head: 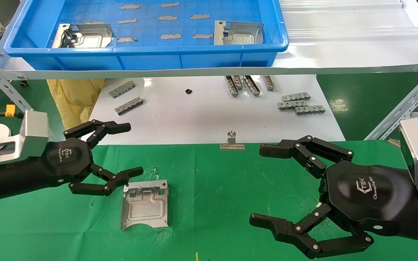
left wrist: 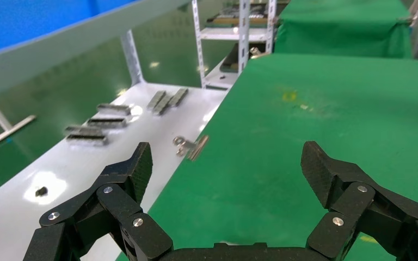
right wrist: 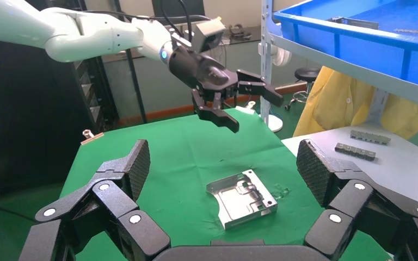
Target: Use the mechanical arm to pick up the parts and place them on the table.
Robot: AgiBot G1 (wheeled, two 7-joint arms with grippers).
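While empty, left gripper (head: 122,154) gapes wide above part (head: 144,209).

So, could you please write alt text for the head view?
One silver part lies flat on the green table between the open, empty left gripper and right gripper. Two more parts sit in the blue tray above.

Glossy green floor (head: 361,98) at right of frame; grey slotted-angle shelf frame (head: 405,105) crosses it; yellow cloth (head: 76,96) at left.
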